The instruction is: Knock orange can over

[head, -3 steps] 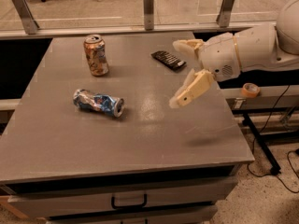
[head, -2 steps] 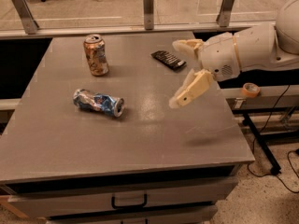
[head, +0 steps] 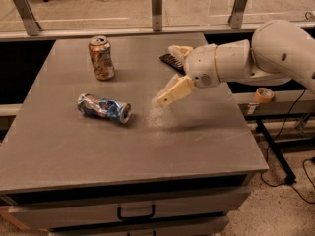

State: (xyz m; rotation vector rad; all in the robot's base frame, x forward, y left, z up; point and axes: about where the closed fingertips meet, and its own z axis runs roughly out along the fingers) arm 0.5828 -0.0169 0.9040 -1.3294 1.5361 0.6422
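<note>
Gripper [head: 165, 75] spread wide, empty — over table [head: 206, 141] ctr; orange can [head: 101, 58] upright, well apart.

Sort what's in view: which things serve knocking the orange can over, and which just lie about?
Job: orange can, upright, back left; gripper, fingers open, over the table.
Lying about: blue can, on its side; black snack bar; tape roll, off the table.

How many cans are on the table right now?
2. The orange can stands upright at the back left; the crushed blue can lies on its side nearer the front. The open gripper hovers over the table's middle, touching neither; its arm could hide another.
</note>
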